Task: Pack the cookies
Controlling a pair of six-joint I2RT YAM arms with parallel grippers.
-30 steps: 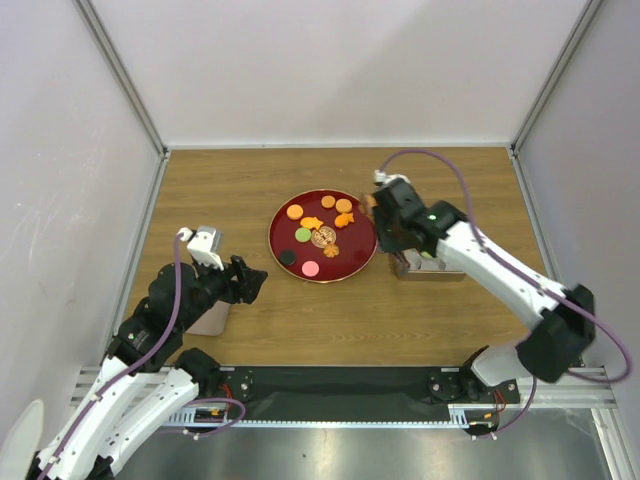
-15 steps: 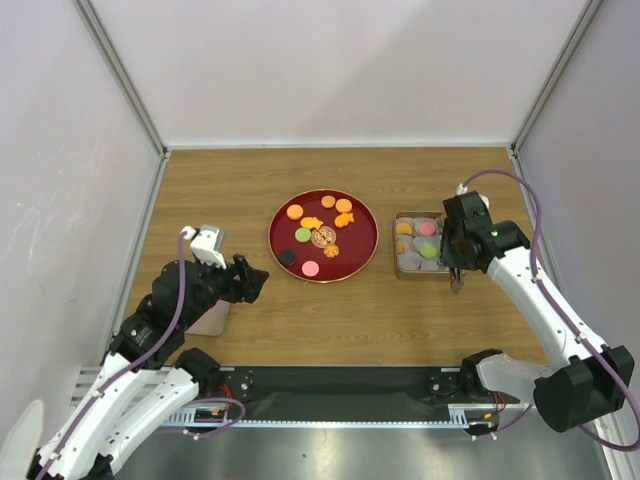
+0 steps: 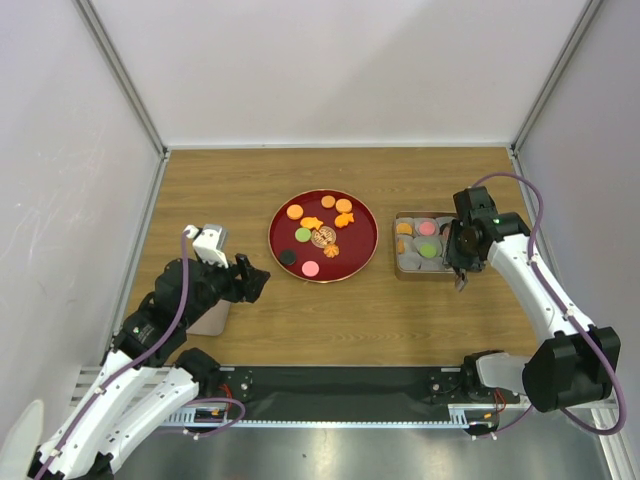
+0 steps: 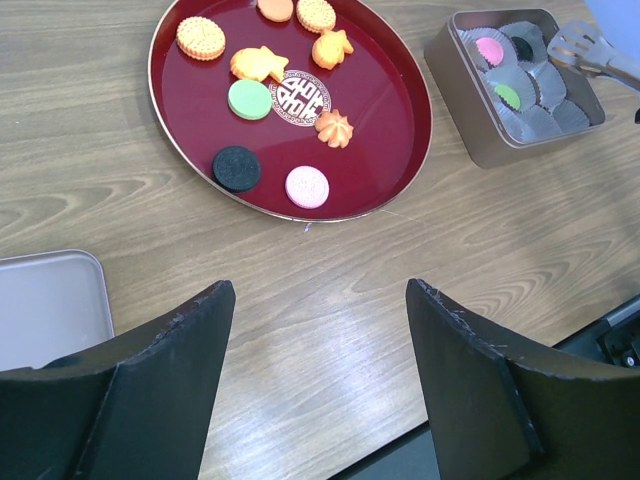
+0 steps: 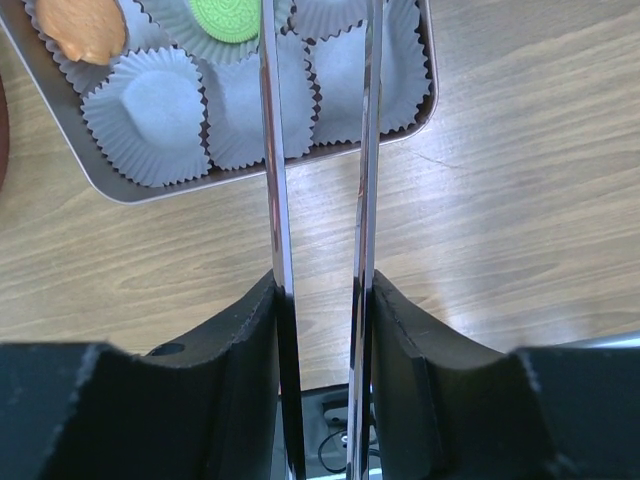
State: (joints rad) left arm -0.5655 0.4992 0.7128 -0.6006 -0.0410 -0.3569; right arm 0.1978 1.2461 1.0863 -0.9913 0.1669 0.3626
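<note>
Several cookies lie on the dark-red plate (image 3: 356, 258): orange rounds and fish, a green one (image 4: 249, 99), a black one (image 4: 237, 168) and a pink one (image 4: 307, 186). The metal tin (image 3: 402, 269) to its right holds paper cups, some with cookies: a green (image 5: 225, 18), an orange (image 5: 85, 25), a pink (image 4: 488, 49). My right gripper (image 3: 459, 258) (image 5: 322, 285) is shut on metal tongs (image 5: 272, 150), whose blades reach over the tin's near-right corner; nothing shows between them. My left gripper (image 3: 255, 280) (image 4: 320, 290) hangs open over bare table, left of the plate.
A flat grey tray-like lid (image 4: 45, 305) lies on the table under the left arm, at the near left. Empty paper cups (image 5: 150, 115) fill the tin's near row. White walls close the table on three sides.
My right arm has swung with the tongs from the plate's right rim over to the tin, then settled at its right side. The left arm has barely moved.
</note>
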